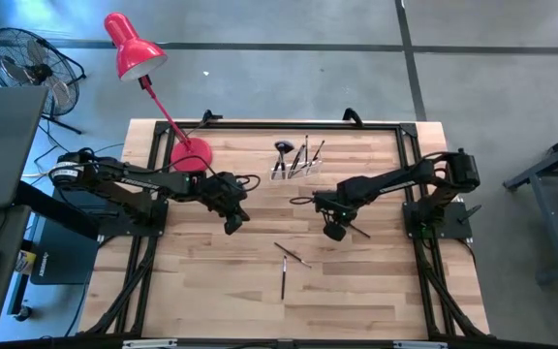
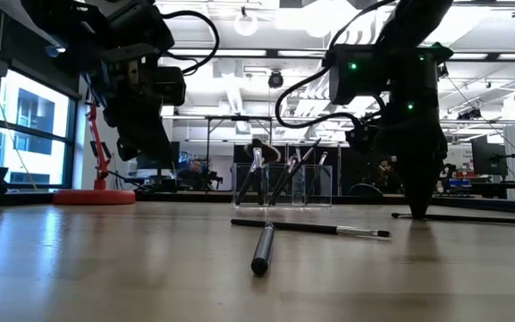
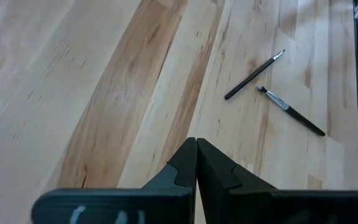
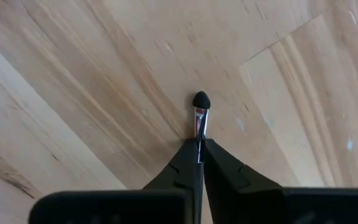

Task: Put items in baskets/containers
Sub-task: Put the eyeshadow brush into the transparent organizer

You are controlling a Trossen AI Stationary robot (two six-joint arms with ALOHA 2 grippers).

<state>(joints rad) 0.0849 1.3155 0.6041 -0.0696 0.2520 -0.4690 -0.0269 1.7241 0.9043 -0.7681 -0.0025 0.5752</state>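
Right gripper: the right gripper (image 4: 199,149) is seen down at the table (image 1: 211,291), right of centre, its fingers pinched together on a thin brush (image 4: 200,118); the small dark rounded head and silvery ferrule are shown poking out just past the fingertips.
Held brush axis: the rest of the handle (image 2: 472,218) is seen lying flat on the wood, trailing off to the side of the gripper, so the grip is judged to sit near the head end.
Left gripper: the left gripper (image 3: 196,163) is held above the table left of centre, fingers pressed together with nothing between them.
Holder: the clear holder (image 1: 296,167) stands toward the table's far edge, several brushes already leaning in it; it lies beyond the right gripper and slightly to the left, nearer this arm than the other.
Loose brushes: two brushes (image 1: 289,267) are left flat near the front middle, lying at an angle to each other.
Coming move: a lift and a tilt toward upright are judged necessary before the holder is reached.
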